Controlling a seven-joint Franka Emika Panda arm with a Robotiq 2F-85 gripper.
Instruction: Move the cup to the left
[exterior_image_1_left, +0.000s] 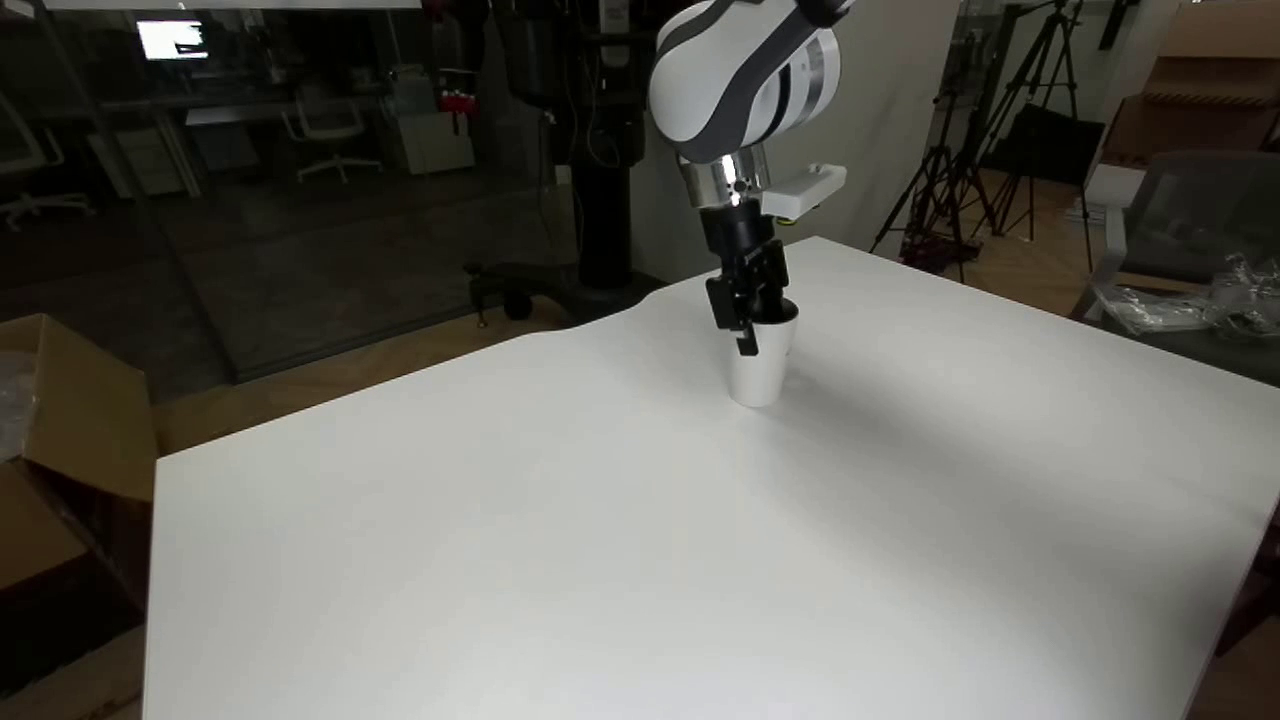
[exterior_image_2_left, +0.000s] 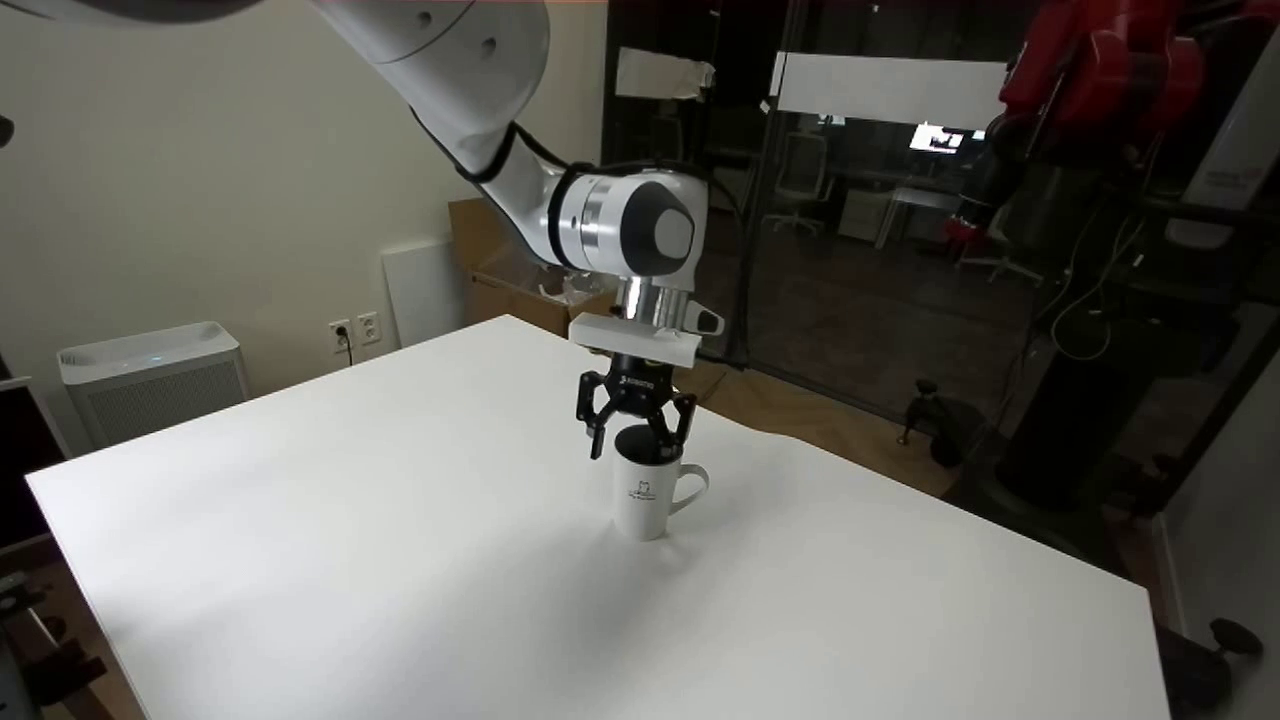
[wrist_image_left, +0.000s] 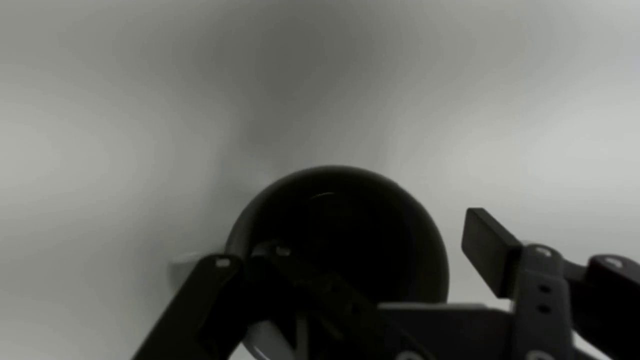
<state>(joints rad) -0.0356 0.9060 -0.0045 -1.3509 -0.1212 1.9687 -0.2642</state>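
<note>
gaping, one gripper (exterior_image_2_left: 634, 450), one upright cup (exterior_image_2_left: 645, 508), perhaps touching

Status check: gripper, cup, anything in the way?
Gripper open, holding nothing. Cup upright on table. Possible snag: one finger outside cup, other over or inside it, can't tell which.

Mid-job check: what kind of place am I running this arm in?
Probably a robotics lab or office workspace: there is what looks like a red robot, camera-style tripods and an office chair in the background.
</note>
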